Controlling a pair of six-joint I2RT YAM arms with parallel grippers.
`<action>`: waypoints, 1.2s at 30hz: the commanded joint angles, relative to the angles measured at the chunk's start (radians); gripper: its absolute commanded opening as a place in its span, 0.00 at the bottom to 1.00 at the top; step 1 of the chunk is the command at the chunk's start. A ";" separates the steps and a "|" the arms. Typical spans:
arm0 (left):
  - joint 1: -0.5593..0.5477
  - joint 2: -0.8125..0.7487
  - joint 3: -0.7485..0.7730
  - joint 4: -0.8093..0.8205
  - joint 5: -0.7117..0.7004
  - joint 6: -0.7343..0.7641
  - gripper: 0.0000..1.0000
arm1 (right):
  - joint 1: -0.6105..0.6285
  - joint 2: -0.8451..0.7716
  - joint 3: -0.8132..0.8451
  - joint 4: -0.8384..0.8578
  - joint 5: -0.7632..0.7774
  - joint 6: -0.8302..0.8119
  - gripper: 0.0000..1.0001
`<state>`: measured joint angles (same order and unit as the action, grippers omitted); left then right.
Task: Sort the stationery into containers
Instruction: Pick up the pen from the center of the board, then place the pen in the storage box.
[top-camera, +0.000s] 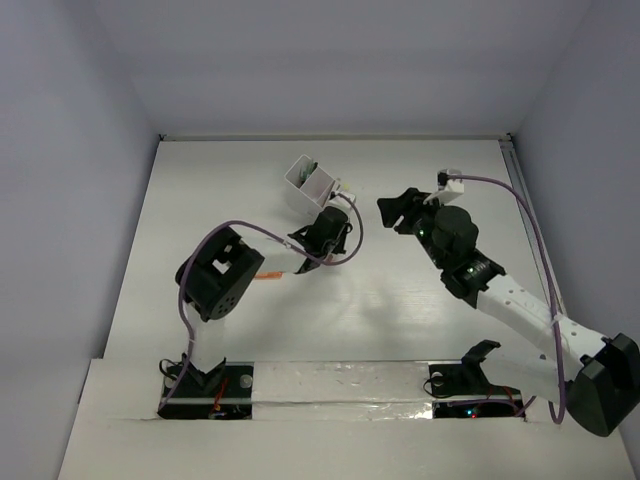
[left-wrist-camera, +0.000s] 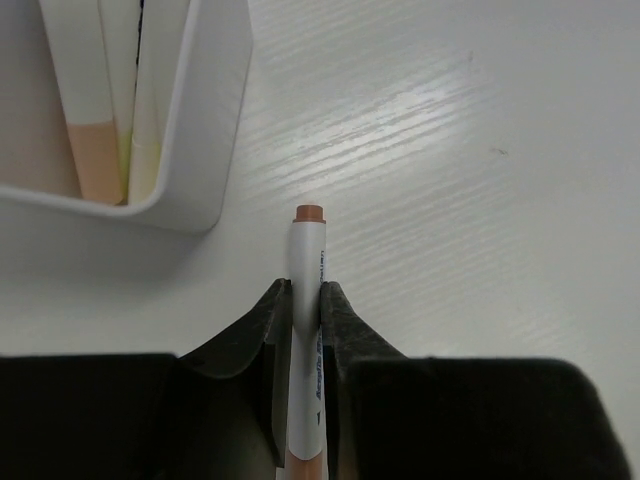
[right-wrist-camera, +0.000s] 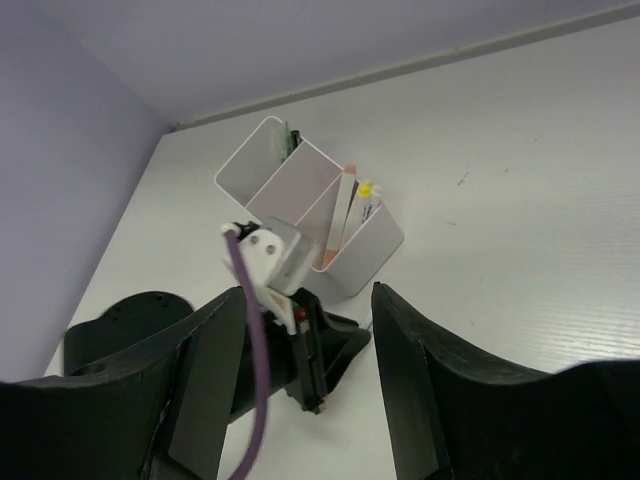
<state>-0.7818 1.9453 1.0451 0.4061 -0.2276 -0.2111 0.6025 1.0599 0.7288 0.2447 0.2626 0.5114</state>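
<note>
The white container (top-camera: 312, 183) with three compartments stands at the back middle of the table. It shows in the right wrist view (right-wrist-camera: 370, 255) holding a white pen with a peach end (right-wrist-camera: 340, 215) and a yellow flower-topped pen (right-wrist-camera: 366, 187). My left gripper (top-camera: 330, 232) is just in front of the container. In the left wrist view the gripper (left-wrist-camera: 307, 285) is shut on a white pen with a brown tip (left-wrist-camera: 309, 240), held low over the table beside the container's wall (left-wrist-camera: 215, 150). My right gripper (top-camera: 400, 212) is open and empty, to the right, facing the left gripper (right-wrist-camera: 308, 292).
A purple cable (top-camera: 240, 228) loops over the left arm. A small orange piece (top-camera: 268, 275) shows by the left forearm; I cannot tell what it is. The table's back wall edge (top-camera: 330, 137) lies just behind the container. Walls close both sides.
</note>
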 joint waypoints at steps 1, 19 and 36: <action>-0.010 -0.188 -0.033 0.046 0.050 -0.040 0.00 | 0.003 -0.060 -0.029 -0.008 0.047 -0.016 0.59; 0.130 -0.070 0.202 0.384 0.059 -0.017 0.00 | 0.003 -0.112 -0.108 -0.002 0.029 -0.014 0.58; 0.181 0.043 0.225 0.510 0.074 0.044 0.00 | 0.003 -0.060 -0.127 0.041 0.030 -0.007 0.58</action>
<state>-0.6079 1.9667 1.2335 0.8394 -0.1715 -0.1867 0.6025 1.0035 0.6056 0.2199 0.2878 0.5095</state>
